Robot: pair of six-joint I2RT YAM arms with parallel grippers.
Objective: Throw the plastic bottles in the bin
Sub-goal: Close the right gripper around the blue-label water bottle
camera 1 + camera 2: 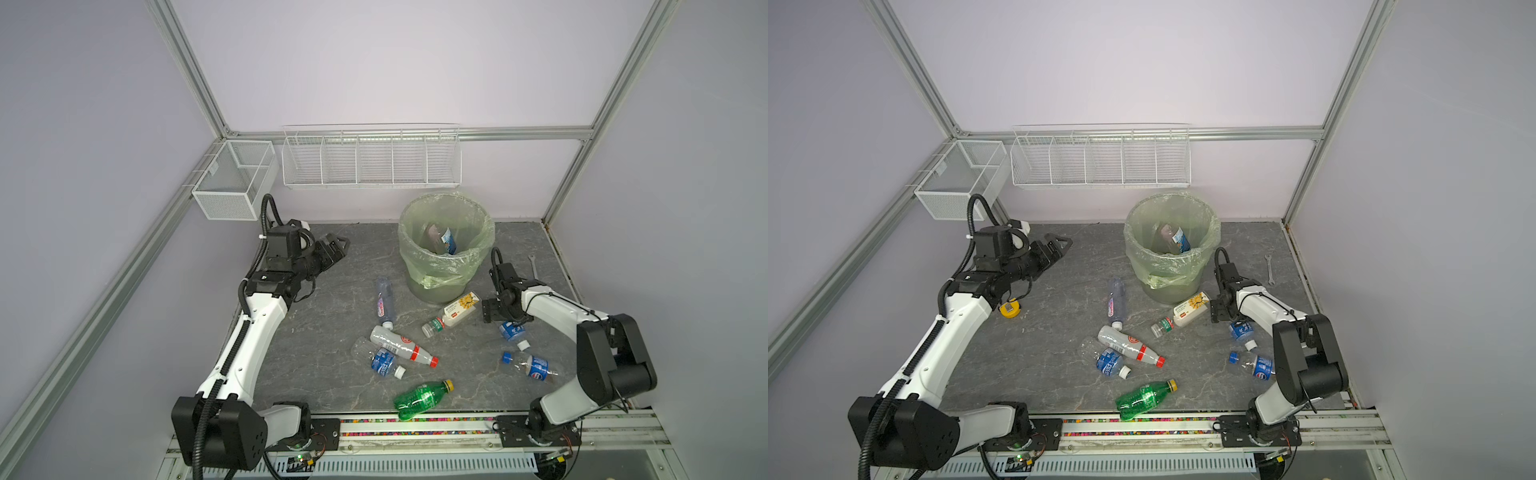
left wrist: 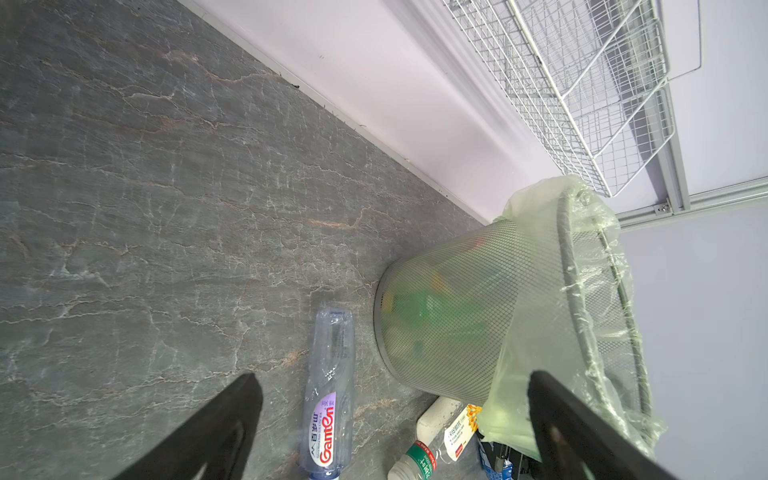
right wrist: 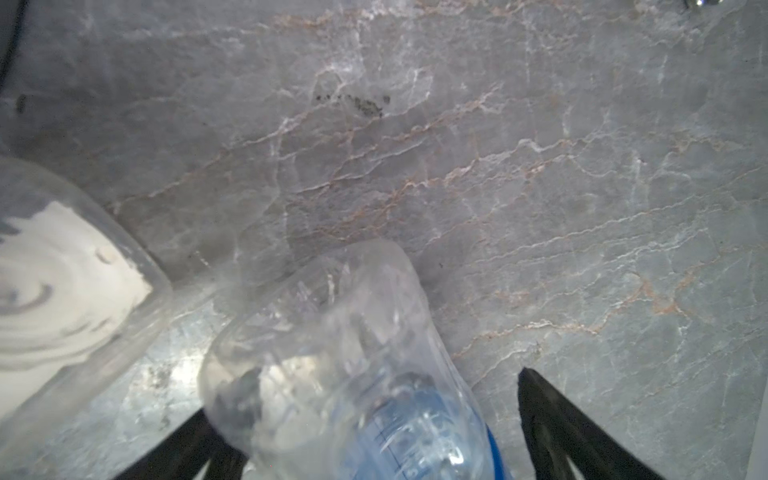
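Several plastic bottles lie on the grey stone table: a clear Ganten one (image 1: 384, 301), a red-capped one (image 1: 401, 345), a green one (image 1: 422, 399), a yellow-labelled one (image 1: 453, 313) and a blue-capped one (image 1: 532, 365). The bin (image 1: 415, 266) stands at the back with a bottle (image 1: 446, 241) inside. My right gripper (image 3: 365, 419) points down, open, straddling a clear blue-labelled bottle (image 1: 512, 331); a gap shows beside one finger (image 3: 548, 419). My left gripper (image 1: 338, 245) hangs open and empty at the back left, facing the bin (image 2: 478, 311).
A wrench (image 1: 533, 266) lies right of the bin. A yellow tape measure (image 1: 1010, 309) sits under the left arm. White wire baskets (image 1: 370, 158) and a mesh basket (image 1: 232, 183) hang on the back frame.
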